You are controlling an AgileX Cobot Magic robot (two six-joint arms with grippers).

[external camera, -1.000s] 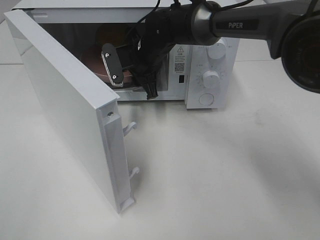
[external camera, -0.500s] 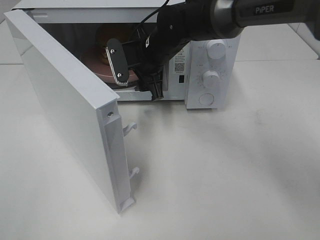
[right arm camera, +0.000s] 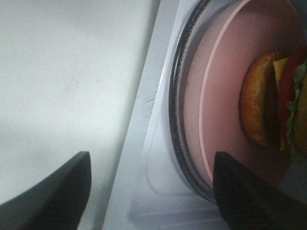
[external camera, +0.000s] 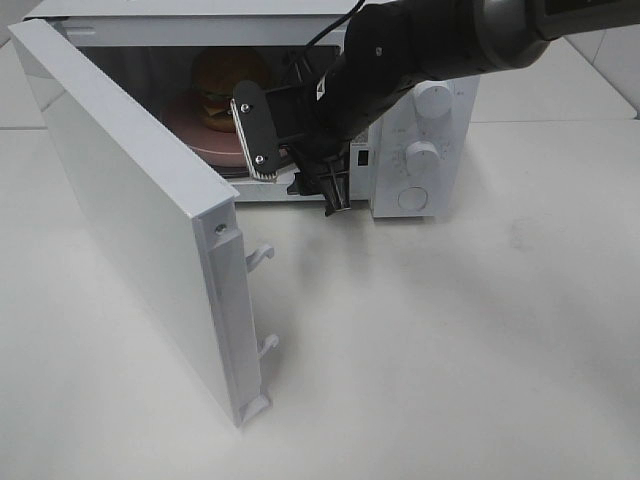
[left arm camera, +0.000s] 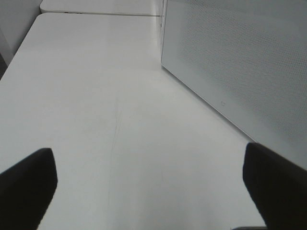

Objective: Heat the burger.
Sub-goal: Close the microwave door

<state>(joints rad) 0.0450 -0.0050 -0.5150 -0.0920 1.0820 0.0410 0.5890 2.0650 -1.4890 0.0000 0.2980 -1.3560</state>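
**White table, one microwave**

The white table [external camera: 450, 350] spreads beneath the right gripper [external camera: 295, 165]. A white microwave [external camera: 425, 175] stands on it, its mouth just beyond the gripper's fingertips. Its open door [external camera: 130, 220] juts out over the tabletop beside the gripper.

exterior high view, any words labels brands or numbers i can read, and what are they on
No text here can be read and quoted.
Microwave front sticker: print too small, and mostly hidden behind the right arm.
Marks around the dials: too small to read.
Right arm: no lettering shows whole at the picture's top edge.
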